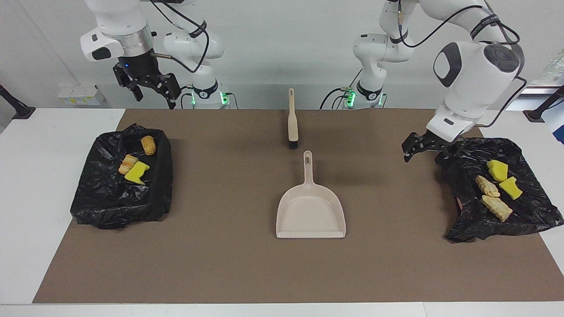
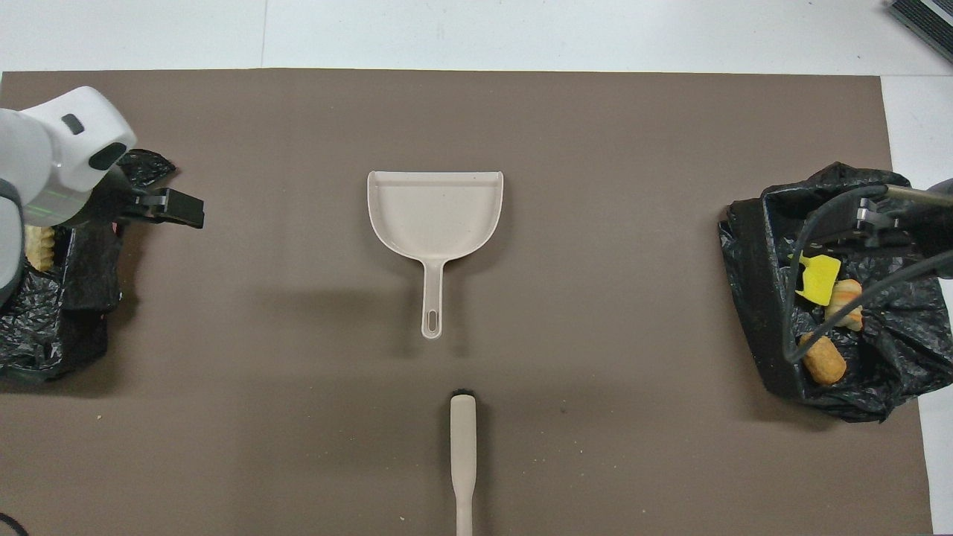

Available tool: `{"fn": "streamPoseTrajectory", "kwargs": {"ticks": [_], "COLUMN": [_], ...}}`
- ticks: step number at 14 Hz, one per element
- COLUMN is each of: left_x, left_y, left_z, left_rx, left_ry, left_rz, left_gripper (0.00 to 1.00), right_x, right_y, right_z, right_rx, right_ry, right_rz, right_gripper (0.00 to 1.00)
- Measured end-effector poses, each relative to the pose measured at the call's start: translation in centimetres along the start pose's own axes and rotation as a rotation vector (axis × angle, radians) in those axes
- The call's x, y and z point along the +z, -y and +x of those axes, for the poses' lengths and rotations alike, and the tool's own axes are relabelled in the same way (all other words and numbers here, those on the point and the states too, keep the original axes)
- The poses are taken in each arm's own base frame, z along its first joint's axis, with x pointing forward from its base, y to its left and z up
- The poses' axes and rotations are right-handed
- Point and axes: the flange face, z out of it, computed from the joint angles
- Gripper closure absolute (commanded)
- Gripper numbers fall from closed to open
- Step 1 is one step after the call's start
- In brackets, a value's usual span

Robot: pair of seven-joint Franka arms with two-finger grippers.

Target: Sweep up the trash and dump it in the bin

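White wall at the back, white table (image 1: 48, 185) w/ a brown mat (image 1: 238, 264) over most of it.

Trash sits in two black bag-lined bins, one at each end. Bin at the right arm's end (image 1: 121, 185) holds a yellow sponge chunk (image 1: 136, 172) and two brown pastries (image 1: 148, 145) (one lies just beside the sponge). Bin at the left arm's end (image 1: 498, 189) holds two yellow chunks (image 1: 498, 170) and two pale striped pastries (image 1: 497, 207), the pastries' long axes running slantwise across the bag.

Dustpan (image 1: 311, 207) lies flat mid-mat, handle pointing toward the robots, mouth facing away. Brush (image 1: 292, 121) lies nearer to the robots than the pan, apart from it, roughly in line w/ the pan's handle: bristles toward the pan, handle toward the robots.

Left gripper (image 1: 429, 147) hangs well above the mat at the edge of its bin, fingers apart, holding nothing. Right gripper (image 1: 152, 90) is up high over its end of the table, near its base, jaws spread, nothing in them.

Views differ: facing view shows both bins' contents in full and both arms' height. Overhead hides most of the left-end bin's trash under the left arm; only a bit of pastry (image 2: 39, 246) peeks out. It also shows the brush's handle running off the bottom edge, and cables over the right-end bin (image 2: 834, 298).
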Motion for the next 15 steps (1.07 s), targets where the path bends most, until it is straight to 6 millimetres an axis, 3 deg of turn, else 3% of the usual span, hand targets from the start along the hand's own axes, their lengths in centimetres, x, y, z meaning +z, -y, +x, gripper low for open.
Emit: {"fn": "streamPoseTrajectory", "kwargs": {"ticks": [6, 10, 15], "left_x": [-1.9, -4.9, -6.1], "left_y": [5.0, 4.4, 3.8], "left_z": [-1.1, -1.4, -2.6], "left_rx": [-0.006, -0.028, -0.006], "left_ry": [-0.006, 0.015, 0.059], "left_rz": [0.007, 0.003, -0.005], "left_gripper": [0.00, 0.00, 0.00], "right_x": [-0.2, -0.2, 0.0], "right_y": [-0.1, 0.3, 0.4], "right_z": [0.4, 0.5, 0.5], "right_rx": [-0.055, -0.186, -0.192], "right_ry": [-0.027, -0.026, -0.024], "right_rz": [0.026, 0.064, 0.064], "right_gripper": [0.00, 0.00, 0.00]}}
